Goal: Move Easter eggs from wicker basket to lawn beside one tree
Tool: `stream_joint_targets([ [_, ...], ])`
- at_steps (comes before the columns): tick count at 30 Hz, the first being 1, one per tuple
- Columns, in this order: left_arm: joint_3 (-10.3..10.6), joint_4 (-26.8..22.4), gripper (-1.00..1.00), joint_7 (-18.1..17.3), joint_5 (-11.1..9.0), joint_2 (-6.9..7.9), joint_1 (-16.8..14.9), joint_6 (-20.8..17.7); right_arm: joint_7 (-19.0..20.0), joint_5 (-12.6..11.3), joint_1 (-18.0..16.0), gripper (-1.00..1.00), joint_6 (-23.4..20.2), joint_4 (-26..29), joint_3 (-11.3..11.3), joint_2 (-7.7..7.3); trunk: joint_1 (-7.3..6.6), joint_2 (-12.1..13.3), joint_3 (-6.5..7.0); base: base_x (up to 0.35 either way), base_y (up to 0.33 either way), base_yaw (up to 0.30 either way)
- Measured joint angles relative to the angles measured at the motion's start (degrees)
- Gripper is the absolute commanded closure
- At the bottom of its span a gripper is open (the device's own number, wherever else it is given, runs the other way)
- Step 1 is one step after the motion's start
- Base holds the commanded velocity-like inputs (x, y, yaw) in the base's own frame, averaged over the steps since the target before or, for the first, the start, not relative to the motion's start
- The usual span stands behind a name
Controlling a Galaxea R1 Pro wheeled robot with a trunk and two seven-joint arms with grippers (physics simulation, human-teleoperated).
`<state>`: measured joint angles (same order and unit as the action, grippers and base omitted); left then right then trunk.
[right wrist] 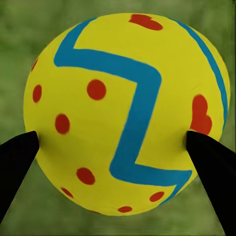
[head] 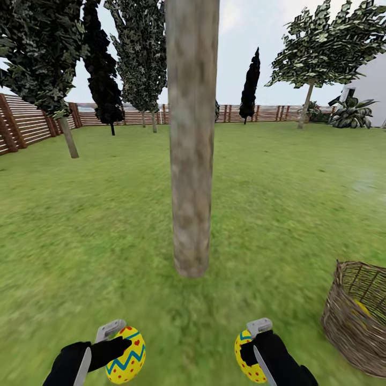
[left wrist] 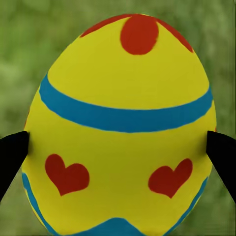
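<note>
My left gripper (head: 119,344) is shut on a yellow Easter egg (head: 128,362) with red hearts and blue bands, seen close up as egg (left wrist: 123,128) between black fingertips (left wrist: 12,152). A second egg (head: 244,365), red-dotted with a blue zigzag (right wrist: 125,113), sits in my shut right gripper (head: 253,343). Both hang low over the lawn (head: 107,230), just in front of the pale bare trunk of a tree (head: 191,161). The wicker basket (head: 343,316) stands on the grass to the right. A yellow patch (head: 362,308) shows through its weave, possibly the third egg.
Dark cone-shaped trees (head: 102,69) and another leafy tree (head: 321,48) stand farther back. A brown slat fence (head: 32,123) rings the garden. A white wall (head: 372,86) with a bush (head: 351,113) is at the far right. Open grass lies all around the trunk.
</note>
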<state>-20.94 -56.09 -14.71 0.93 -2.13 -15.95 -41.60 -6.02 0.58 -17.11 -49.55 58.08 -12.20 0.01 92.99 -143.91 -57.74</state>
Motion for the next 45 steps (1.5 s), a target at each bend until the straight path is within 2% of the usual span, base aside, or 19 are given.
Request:
stream_joint_targets([
  [11,0.0,0.0,1.0,0.0,-0.1,-0.01,0.0,0.0,0.0,0.0,0.0,1.0,0.0,0.0,0.0,0.01,0.0,0.0,0.0,0.293,0.0,0.0],
  [19,0.1,0.0,1.0,0.0,0.0,-0.09,0.0,-0.1,0.0,0.0,0.0,1.0,0.0,0.0,0.0,0.0,0.04,0.0,0.0,0.015,0.0,0.0],
  [45,0.1,-0.1,1.0,-0.1,-0.1,0.0,0.0,-0.4,0.1,-0.1,0.0,1.0,0.1,2.0,0.0,0.0,0.71,-0.3,-5.76,0.0,0.0,0.0],
])
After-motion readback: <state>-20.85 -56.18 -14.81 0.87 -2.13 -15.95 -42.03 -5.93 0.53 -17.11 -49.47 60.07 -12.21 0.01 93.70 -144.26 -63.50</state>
